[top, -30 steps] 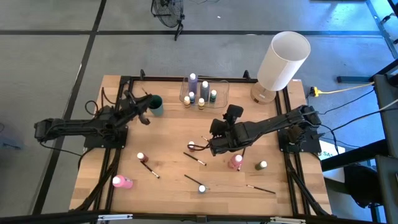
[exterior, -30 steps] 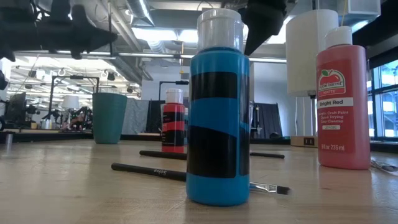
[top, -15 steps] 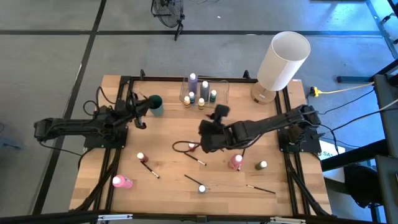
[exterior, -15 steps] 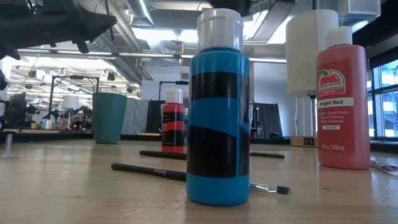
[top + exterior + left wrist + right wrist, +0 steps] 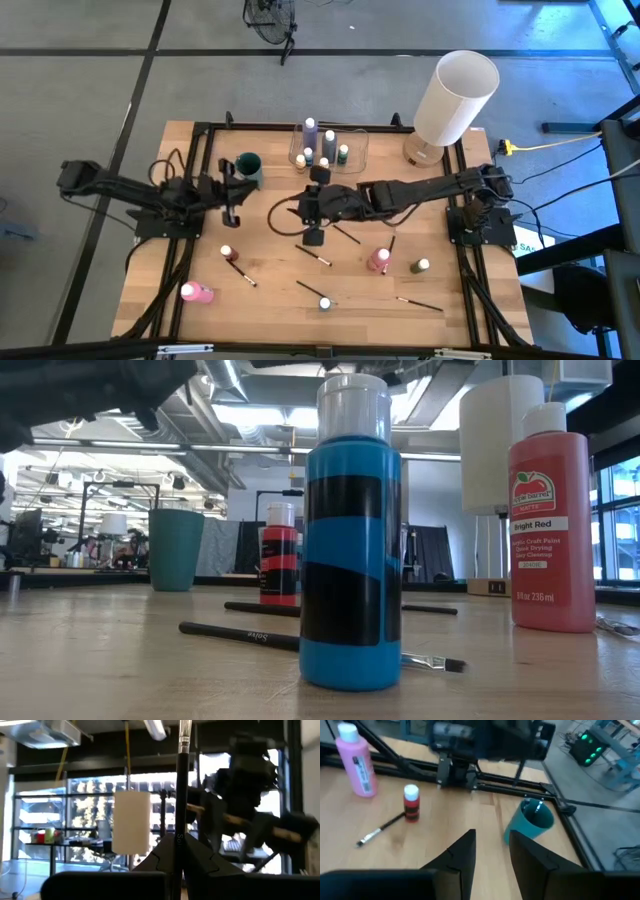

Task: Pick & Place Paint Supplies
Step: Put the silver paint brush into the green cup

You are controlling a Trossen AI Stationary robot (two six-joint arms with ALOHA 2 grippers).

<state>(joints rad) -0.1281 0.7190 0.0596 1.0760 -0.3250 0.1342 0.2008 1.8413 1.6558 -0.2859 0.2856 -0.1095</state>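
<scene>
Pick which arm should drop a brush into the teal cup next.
Left, most likely. Its end effector is shut on a brush and sits right beside the teal cup. The right end effector is open, empty and farther off, mid-table.

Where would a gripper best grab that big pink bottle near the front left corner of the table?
The pink bottle looks to be standing upright, pale cap on top. A grip from the side, fingers closing across its round body near the middle, seems best; the cap end is narrower and nothing lies close around it.
</scene>
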